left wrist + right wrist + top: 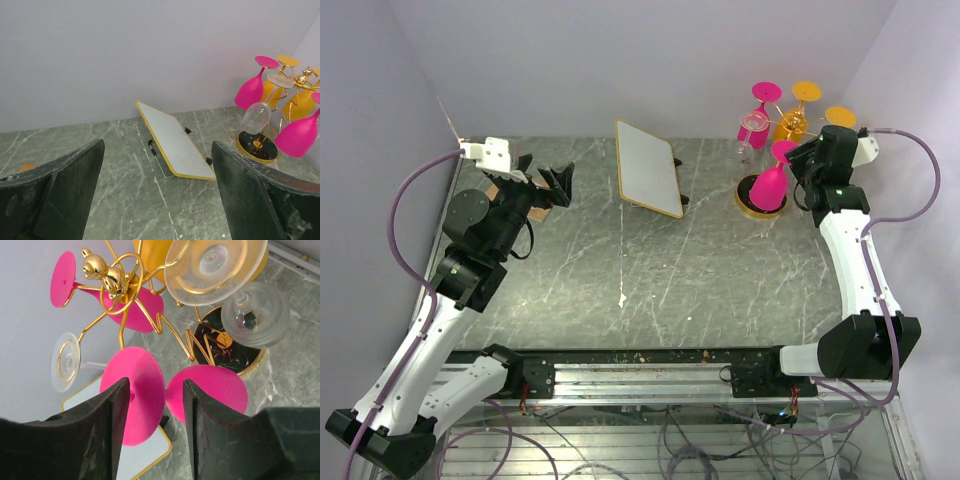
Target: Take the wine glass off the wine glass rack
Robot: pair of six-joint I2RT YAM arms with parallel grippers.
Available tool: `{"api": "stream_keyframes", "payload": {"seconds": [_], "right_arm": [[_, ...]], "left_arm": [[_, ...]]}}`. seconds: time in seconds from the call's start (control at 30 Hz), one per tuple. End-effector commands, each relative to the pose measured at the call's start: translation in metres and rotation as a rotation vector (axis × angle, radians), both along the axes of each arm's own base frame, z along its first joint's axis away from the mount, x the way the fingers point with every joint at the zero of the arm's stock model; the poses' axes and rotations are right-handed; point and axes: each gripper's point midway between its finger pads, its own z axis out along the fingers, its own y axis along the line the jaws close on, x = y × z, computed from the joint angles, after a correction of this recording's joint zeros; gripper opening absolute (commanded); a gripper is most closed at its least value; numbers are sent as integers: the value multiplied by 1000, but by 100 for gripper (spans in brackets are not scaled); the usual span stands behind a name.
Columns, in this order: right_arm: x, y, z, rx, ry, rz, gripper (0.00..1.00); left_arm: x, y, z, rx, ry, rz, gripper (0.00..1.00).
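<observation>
Grey marbled surface [650, 290] runs between pale lilac walls, and I place everything by the wine glass rack [792, 127], which stands in the far right corner.

Well to the left of the rack, the left hand [558, 183] hangs above the surface with its fingers spread wide and nothing between them. It points across toward the rack but has no part in this step. Closer to the rack, though well short of it, a white board [648, 165] with a yellow rim leans on a small stand.

On the rack itself, pink, orange and clear glasses hang upside down from the gold loops, with their feet up and bowls down. The one I am after is the pink wine glass [770, 185] on the rack's near side. It hangs from its loop, and its bowl sits low over the dark round base [227, 352].

Just right of the rack, the right hand [156, 390] is at that glass. Through the wrist camera its two fingers stand narrowed to about half width on either side of the stem region, between the pink foot and the pink bowl. I can see a gap, so I judge it is not gripping yet.

To my eye this is the grasp step. Next I need a firm pinch on the stem, then a slide outward along the loop's open end, away from the rack's pole. I should keep it level so the foot clears the wire without knocking the clear glass [252, 310] beside it.
</observation>
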Motion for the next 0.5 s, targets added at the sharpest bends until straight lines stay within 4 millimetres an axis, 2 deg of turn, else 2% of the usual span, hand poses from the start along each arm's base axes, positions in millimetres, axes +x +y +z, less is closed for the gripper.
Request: {"api": "stream_keyframes", "payload": {"seconds": [0.0, 0.17, 0.33, 0.47], "right_arm": [[2, -4, 1, 20, -27, -20, 45], [1, -8, -3, 23, -11, -44, 40], [-2, -11, 2, 26, -22, -62, 30], [-4, -12, 6, 28, -28, -71, 25]], "left_arm": [[-2, 6, 14, -13, -57, 22, 98], [-2, 6, 13, -12, -56, 24, 98], [-3, 7, 14, -13, -59, 28, 98], [-4, 7, 14, -12, -59, 26, 98]]}}
